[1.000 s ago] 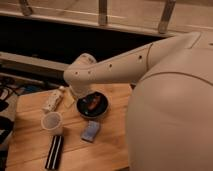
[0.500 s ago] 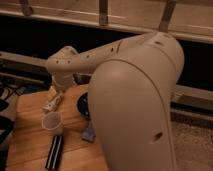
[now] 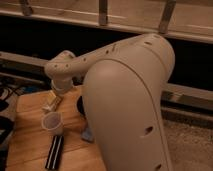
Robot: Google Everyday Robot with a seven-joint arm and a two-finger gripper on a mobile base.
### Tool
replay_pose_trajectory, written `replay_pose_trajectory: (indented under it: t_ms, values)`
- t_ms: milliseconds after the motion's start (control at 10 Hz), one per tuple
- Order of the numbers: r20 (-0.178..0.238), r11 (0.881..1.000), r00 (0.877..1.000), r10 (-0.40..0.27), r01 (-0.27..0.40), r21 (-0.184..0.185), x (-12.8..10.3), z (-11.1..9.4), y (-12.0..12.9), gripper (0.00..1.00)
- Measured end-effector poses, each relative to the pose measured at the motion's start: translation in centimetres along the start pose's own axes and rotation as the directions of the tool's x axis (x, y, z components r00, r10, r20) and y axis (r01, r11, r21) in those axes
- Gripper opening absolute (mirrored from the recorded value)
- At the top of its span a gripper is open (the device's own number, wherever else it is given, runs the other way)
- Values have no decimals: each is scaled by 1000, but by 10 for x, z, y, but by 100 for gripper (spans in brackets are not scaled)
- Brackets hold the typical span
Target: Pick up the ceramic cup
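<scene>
The ceramic cup (image 3: 51, 121) is a small pale round cup with a greyish-pink inside. It stands upright on the wooden table (image 3: 27, 140), left of centre. My white arm (image 3: 125, 95) fills the middle and right of the view and reaches left over the table. The gripper (image 3: 58, 94) hangs at the arm's end, above and just behind the cup, over the white bottle-like object.
A white bottle-like object lies behind the cup. The black bowl (image 3: 80, 105) is mostly hidden by my arm. A blue object (image 3: 87, 134) lies right of the cup, and a long black item (image 3: 54, 151) lies in front of it.
My arm has swung further left and closer to the camera, now hiding most of the bowl. The gripper end has moved left, over the bottle and cup.
</scene>
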Motion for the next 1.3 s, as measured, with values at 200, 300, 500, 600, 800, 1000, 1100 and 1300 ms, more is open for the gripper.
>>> replay_pose_trajectory:
  t_ms: [200, 300, 500, 600, 800, 1000, 1100, 1300]
  values:
    - [-33, 1000, 999, 13, -14, -17, 4, 10, 6, 87]
    - [-52, 999, 998, 26, -27, -22, 13, 13, 10, 87]
    - [-100, 997, 993, 62, -66, -38, 47, 19, 31, 87]
    - [-123, 994, 989, 84, -91, -55, 70, 25, 45, 87]
    - [-125, 995, 989, 76, -82, -47, 91, 31, 51, 87]
    - [-127, 996, 990, 64, -71, -49, 86, 29, 56, 81]
    - [-133, 996, 989, 65, -72, -49, 85, 30, 57, 72]
    - [-142, 996, 987, 71, -78, -45, 92, 44, 54, 65]
